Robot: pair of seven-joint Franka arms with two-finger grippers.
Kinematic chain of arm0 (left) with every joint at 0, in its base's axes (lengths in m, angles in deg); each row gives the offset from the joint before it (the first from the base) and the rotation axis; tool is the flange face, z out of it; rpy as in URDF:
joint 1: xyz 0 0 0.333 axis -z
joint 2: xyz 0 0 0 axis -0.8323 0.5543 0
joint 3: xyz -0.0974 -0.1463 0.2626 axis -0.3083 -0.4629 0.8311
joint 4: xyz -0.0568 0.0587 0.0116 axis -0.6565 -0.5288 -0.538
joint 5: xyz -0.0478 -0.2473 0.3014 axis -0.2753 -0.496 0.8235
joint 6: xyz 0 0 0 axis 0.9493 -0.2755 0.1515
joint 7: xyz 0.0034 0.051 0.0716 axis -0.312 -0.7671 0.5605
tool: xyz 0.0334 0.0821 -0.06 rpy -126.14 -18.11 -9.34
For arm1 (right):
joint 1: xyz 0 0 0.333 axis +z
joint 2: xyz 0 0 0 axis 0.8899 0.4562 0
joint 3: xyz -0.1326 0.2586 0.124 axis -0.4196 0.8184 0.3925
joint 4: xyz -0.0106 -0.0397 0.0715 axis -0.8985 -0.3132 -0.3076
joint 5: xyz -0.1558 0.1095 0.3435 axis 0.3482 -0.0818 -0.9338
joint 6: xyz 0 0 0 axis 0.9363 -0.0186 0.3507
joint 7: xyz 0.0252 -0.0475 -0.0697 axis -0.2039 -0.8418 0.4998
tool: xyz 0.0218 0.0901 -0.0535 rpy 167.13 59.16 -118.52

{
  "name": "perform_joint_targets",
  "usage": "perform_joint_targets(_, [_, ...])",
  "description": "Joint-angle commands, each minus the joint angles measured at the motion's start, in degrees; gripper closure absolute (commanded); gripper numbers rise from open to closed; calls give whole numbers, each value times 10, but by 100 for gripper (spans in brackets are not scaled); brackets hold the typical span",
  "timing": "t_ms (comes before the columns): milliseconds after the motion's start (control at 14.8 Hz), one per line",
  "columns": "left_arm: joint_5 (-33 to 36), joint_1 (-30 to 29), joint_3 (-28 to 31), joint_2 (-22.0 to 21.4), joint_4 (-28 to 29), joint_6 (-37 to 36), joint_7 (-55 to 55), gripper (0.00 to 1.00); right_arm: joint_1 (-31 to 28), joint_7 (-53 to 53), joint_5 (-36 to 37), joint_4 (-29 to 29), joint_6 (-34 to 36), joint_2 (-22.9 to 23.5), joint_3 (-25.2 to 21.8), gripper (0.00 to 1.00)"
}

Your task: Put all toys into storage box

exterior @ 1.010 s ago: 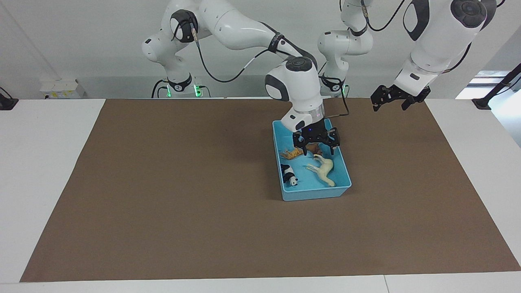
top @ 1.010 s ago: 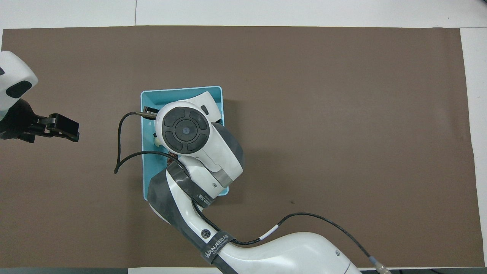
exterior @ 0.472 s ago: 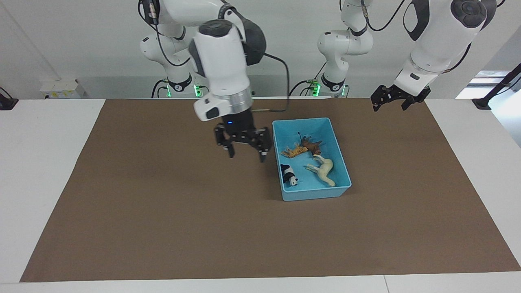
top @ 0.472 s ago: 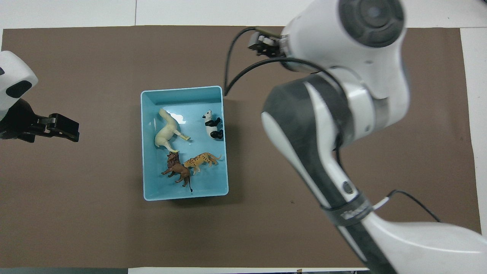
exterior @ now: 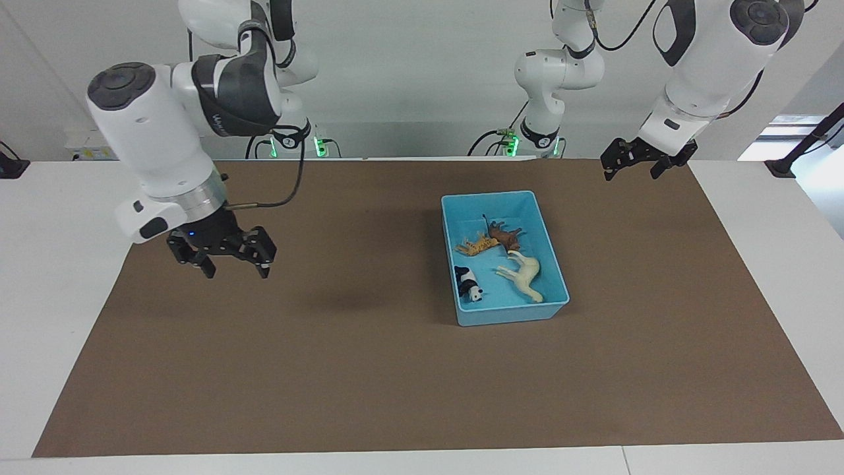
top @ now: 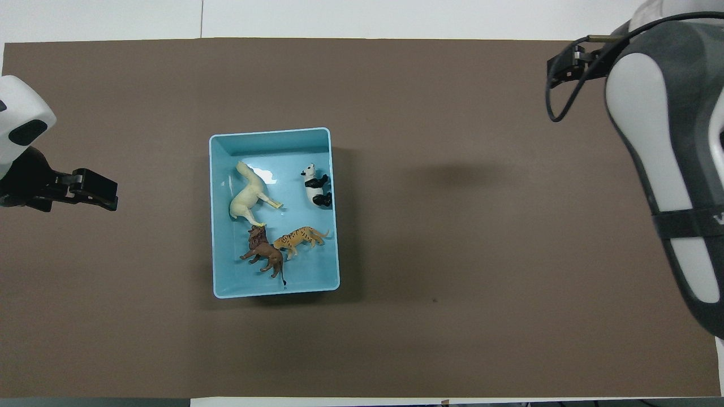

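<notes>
The light blue storage box [exterior: 509, 314] stands on the brown mat, toward the left arm's end of the table; it also shows in the overhead view [top: 271, 133]. All four toys lie in it: the cream-yellow horse [exterior: 524, 276] [top: 249, 195], the orange striped tiger [exterior: 476, 246] [top: 300, 237], the brown lion [exterior: 502, 236] [top: 263, 254] and the black-and-white panda [exterior: 469, 285] [top: 317, 189]. My right gripper [exterior: 237, 270] is open and empty, up over the mat near the right arm's end. My left gripper [exterior: 634, 173] [top: 107, 195] is open and empty, waiting over the mat's edge near its base.
The brown mat [exterior: 362, 369] covers most of the white table [exterior: 59, 277]. The right arm's wrist and forearm [top: 673, 169] fill one edge of the overhead view and hide part of its gripper there.
My right gripper has risen out of the storage box and swung away across the mat to the right arm's end, empty. The toys and the left arm have not moved.
</notes>
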Motion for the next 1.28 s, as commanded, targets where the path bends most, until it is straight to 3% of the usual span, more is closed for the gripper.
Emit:
perform_joint_targets(0, [-2, -7, -4, -16, 20, 13, -5, 0, -39, 60, 3, -105, 14, -76, 8, 0])
perform_joint_targets(202, [-2, -7, -4, -16, 20, 13, -5, 0, -71, 62, 10, -231, 13, -173, 9, 0])
perform_joint_targets(337, [-2, -7, -4, -16, 20, 13, -4, 0, -79, 63, 70, -276, 17, -223, 21, 0])
perform_joint_targets(539, [-2, -7, -4, -16, 20, 13, -4, 0, -153, 65, 110, -266, 58, -256, 109, 0])
perform_joint_targets(674, [-2, -7, -4, -16, 20, 13, -4, 0, -178, 64, 133, -224, 81, -253, 148, 0])
perform_joint_targets(808, [-2, -7, -4, -16, 20, 13, -5, 0, -181, 64, 135, -188, 105, -236, 149, 0])
perform_joint_targets(1212, [-2, -7, -4, -16, 20, 13, -4, 0, -188, 61, 124, -187, 106, -236, 149, 0])
